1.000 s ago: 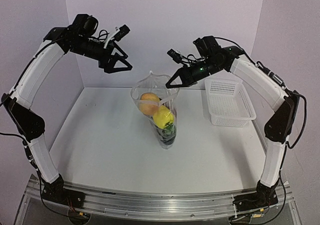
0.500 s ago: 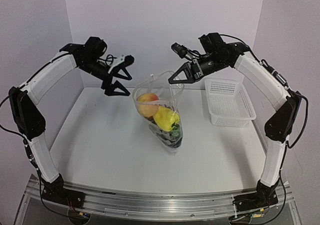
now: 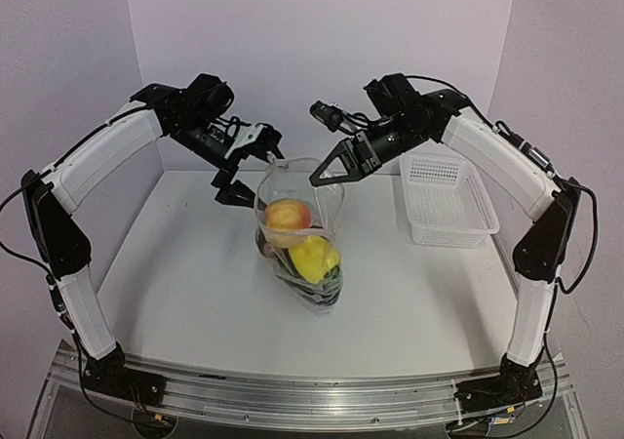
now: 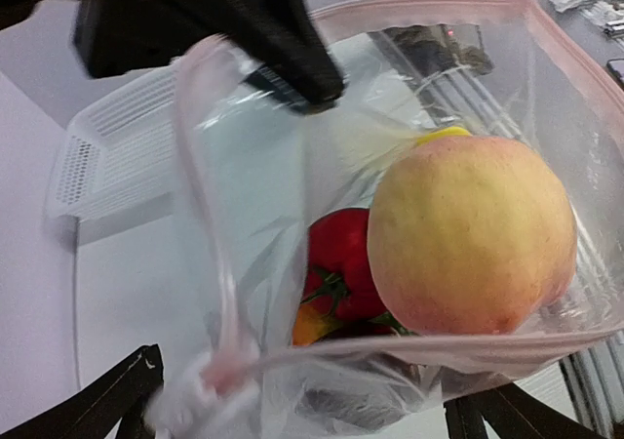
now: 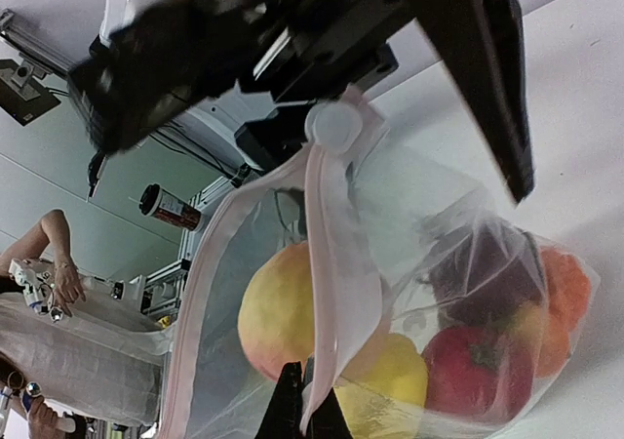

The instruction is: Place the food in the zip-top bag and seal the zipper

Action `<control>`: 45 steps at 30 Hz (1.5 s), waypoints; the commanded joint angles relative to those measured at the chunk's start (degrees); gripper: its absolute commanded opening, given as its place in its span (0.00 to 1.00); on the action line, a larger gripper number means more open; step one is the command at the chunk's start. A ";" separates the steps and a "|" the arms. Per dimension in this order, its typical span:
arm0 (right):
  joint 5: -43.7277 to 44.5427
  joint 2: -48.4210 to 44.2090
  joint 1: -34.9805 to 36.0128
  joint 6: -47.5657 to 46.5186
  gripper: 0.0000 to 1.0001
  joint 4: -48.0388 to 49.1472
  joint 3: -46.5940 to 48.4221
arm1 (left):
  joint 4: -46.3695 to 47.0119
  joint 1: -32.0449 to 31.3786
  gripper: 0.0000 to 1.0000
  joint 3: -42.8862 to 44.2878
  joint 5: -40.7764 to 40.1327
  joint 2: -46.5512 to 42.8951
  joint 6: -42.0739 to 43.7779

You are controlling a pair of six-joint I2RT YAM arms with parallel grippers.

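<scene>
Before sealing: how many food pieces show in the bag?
5, all in the bag: peach by the mouth, yellow piece under it, red piece, dark purple piece and orange piece deeper down. Others may be hidden.

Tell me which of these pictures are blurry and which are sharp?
Top external view: evenly lit and sharp, the zip-top bag clear to see. Left wrist view: the peach is fairly crisp, but the right gripper and the bag's near rim are smeared. Right wrist view: the zipper up close looks soft and pale; the dark parts above it are blurred.
</scene>
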 commanded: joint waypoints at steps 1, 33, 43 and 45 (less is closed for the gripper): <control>-2.66 1.35 0.61 -1.23 0.00 0.69 3.43 | -3.36 -2.90 0.96 -0.26 1.64 -2.40 1.26; -3.89 2.10 1.25 -3.25 0.00 -0.47 6.03 | 4.56 1.83 0.34 -1.34 8.70 -1.31 -6.26; -3.26 2.35 1.16 -3.79 0.00 -0.47 5.37 | 2.82 1.83 0.00 -1.19 9.59 -2.40 -7.14; -2.54 2.41 1.08 -3.93 0.00 -0.45 5.13 | 2.73 1.83 0.00 -1.19 8.73 -2.75 -8.63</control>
